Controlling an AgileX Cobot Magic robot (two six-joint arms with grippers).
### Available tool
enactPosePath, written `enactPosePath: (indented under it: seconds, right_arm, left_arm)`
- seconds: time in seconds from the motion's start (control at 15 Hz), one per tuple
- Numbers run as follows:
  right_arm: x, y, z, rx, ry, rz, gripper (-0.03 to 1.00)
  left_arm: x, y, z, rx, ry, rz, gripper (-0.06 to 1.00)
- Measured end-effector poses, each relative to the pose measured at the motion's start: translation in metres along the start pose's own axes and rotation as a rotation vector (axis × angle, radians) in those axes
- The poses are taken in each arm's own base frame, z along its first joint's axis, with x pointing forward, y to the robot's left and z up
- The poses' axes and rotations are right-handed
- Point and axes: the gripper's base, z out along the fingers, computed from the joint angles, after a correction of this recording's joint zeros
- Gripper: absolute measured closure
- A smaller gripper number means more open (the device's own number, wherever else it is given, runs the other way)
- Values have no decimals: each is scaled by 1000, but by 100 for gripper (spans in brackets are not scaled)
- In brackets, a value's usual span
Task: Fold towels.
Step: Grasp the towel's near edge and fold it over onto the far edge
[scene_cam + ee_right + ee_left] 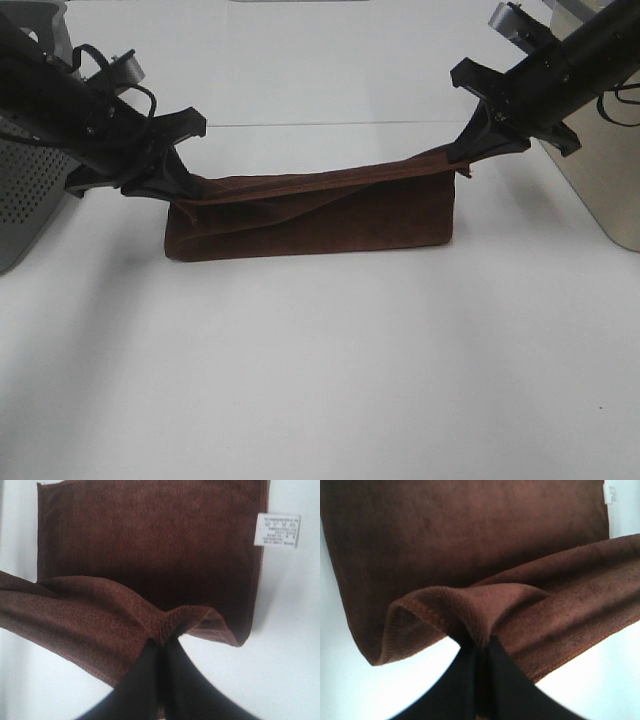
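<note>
The left black gripper (pixel 180 188) is clamped on the raised left corner of the dark reddish-brown soft cloth towel (pixel 320 228), which lies partly doubled on the white table (pixel 320 380). The right black gripper (pixel 463 158) pinches the towel's raised right corner. A fold seems underway, and the next move is to lay the lifted edge evenly onto the towel's opposite edge.

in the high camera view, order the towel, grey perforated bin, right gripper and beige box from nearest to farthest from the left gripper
1. towel: pinched at its corner by the left gripper.
2. grey perforated bin: left edge, just beside it.
3. right gripper: on the right, holding the towel's other corner.
4. beige box: far right edge.
</note>
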Motion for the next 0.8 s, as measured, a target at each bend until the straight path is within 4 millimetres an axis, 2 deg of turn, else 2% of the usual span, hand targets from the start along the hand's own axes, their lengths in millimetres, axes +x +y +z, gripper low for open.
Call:
enactPosePath:
  seconds: [0.13,0.4,0.6,0.8]
  right_arm:
    - [-23,-4,8,-7,-17,-21,95]
    - [-51,-10,32,-35,-38,-26,95]
    - [-55,-25,54,-19,-40,-2,95]
    - [-55,-36,77,4,-45,18,95]
  left_arm:
    - [-12,1,0,-27,-92,6,93]
    - [-28,11,8,-98,-254,3,93]
    - [-23,22,34,-120,-207,-5,93]
    - [-20,31,52,-150,-208,-11,93]
